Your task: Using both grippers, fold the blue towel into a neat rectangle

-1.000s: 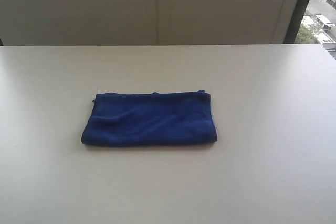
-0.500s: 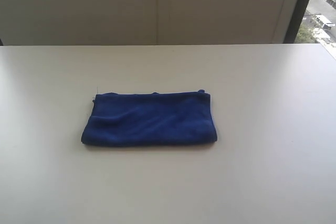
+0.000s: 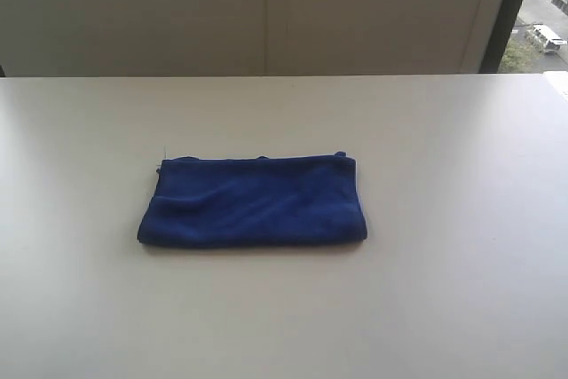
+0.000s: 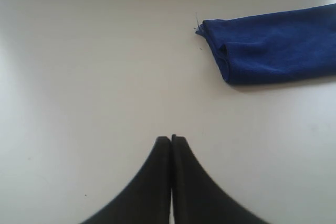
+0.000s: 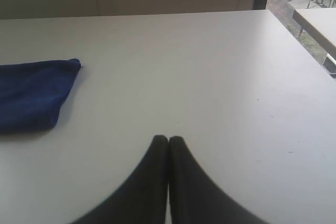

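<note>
The blue towel (image 3: 253, 201) lies folded into a flat rectangle at the middle of the white table (image 3: 444, 148). Neither arm shows in the exterior view. In the left wrist view the towel's end (image 4: 270, 43) lies well away from my left gripper (image 4: 171, 139), whose black fingers are pressed together over bare table. In the right wrist view the towel's other end (image 5: 32, 94) lies off to one side of my right gripper (image 5: 168, 139), which is also shut with nothing in it.
A beige wall (image 3: 266, 11) runs behind the table's far edge. A dark window frame (image 3: 506, 11) with a street outside stands at the back right. The table's right edge (image 5: 304, 51) shows in the right wrist view.
</note>
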{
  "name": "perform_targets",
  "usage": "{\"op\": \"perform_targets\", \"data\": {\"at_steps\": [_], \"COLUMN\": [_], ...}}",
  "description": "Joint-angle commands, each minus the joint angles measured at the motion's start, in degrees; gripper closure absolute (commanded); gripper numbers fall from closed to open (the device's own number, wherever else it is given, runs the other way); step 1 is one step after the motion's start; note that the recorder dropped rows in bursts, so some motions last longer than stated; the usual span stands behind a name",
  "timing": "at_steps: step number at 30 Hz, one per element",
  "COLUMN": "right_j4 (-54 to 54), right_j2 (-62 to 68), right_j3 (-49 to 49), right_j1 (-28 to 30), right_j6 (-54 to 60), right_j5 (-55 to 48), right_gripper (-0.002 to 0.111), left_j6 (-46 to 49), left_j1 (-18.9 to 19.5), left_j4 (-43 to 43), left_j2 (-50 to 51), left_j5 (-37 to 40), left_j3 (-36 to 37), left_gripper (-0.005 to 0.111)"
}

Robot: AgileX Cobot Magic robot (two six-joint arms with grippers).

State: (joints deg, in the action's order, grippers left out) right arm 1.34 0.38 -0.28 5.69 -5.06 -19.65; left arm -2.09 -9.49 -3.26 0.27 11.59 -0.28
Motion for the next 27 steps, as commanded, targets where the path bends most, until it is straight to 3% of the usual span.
{"op": "perform_targets", "data": {"at_steps": [1, 27], "right_j4": [0.16, 0.16], "right_j2": [-0.38, -0.38], "right_j3": [0.28, 0.28], "right_j1": [-0.65, -1.48], "right_j6": [-0.34, -0.34], "right_j5": [0.34, 0.34], "right_gripper": [0.108, 0.108], "left_j6": [-0.43, -0.43], "left_j1": [0.25, 0.25], "left_j4": [-0.07, -0.07], "left_j2": [-0.27, -0.27], "left_j5": [-0.03, -0.03], "left_j3": [0.28, 0.28], "left_gripper": [0.107, 0.107]}}
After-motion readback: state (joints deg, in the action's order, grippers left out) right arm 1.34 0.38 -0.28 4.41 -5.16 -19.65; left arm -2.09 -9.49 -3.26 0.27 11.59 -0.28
